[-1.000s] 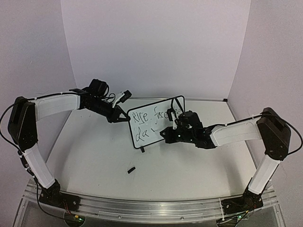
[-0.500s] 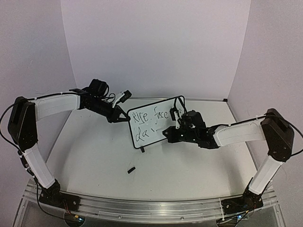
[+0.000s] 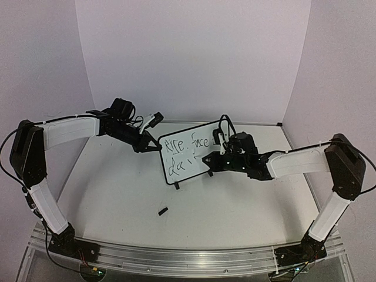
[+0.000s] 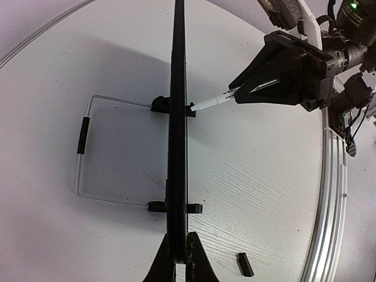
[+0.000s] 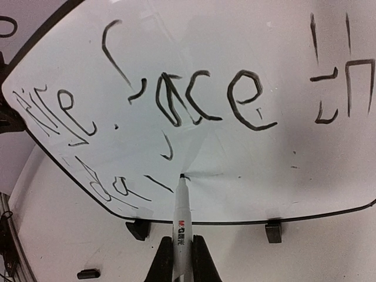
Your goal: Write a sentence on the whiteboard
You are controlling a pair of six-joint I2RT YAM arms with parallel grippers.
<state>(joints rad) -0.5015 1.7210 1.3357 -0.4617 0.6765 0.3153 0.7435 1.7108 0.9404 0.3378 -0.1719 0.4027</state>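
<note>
Right claw (image 5: 180,254) pinches marker (image 5: 181,207) — left claw (image 4: 178,256) clamps whiteboard (image 4: 177,117).

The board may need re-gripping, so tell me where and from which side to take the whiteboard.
Take the whiteboard by its thin left side edge, coming in end-on, one finger on each face, as the left gripper does. It stands upright and thin, and the front must stay free for the marker.
</note>
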